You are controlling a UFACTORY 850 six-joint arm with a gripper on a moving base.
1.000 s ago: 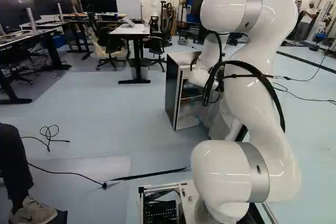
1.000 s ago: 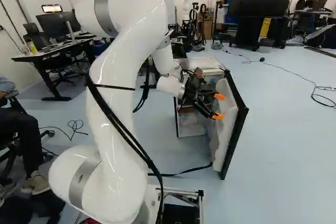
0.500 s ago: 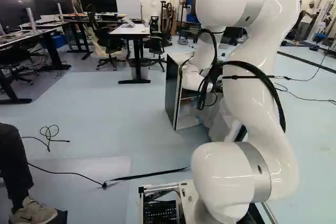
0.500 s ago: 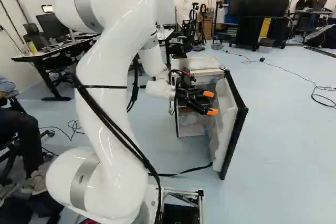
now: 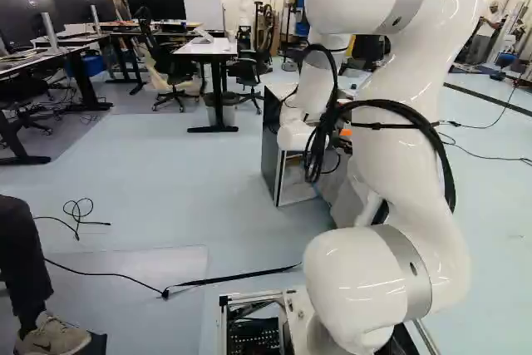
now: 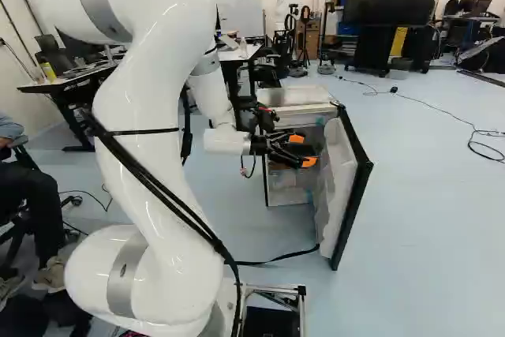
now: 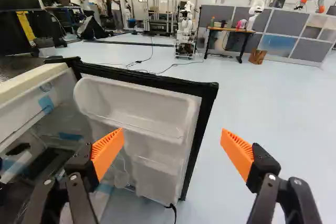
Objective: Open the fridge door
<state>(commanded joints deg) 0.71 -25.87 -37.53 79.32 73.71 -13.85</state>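
- Shifted since the earlier frames, left base view: one arm (image 5: pixel 399 64), its wrist end swung towards the near front of the fridge (image 5: pixel 274 155). Base unmoved; fridge upright on the floor (image 5: pixel 166 189), same place. End effector mostly hidden behind cables.
- Right base view: end effector (image 6: pixel 302 150) drawn back slightly towards the arm's side, before the fridge opening, just beside the door's inner face. Fridge door (image 6: pixel 339 165) already ajar by a good margin, black outer panel turned away; its angle matches the earlier frame.
- Wrist view: two fingers spread wide, nothing gripped. Orange pads (image 7: pixel 107 153), one appearing over the shelved liner (image 7: pixel 134 103), the other past the black rim (image 7: pixel 202 129) of the door's free edge. Contact cannot be told.
- Handling, as judged: step in hand, swinging the door wider from within. Best done with the inner finger laid on the liner near the free edge, far from the hinge, then pushed outward along the door's arc, slowly. Risks: a finger snagging a shelf, or the fridge sliding.
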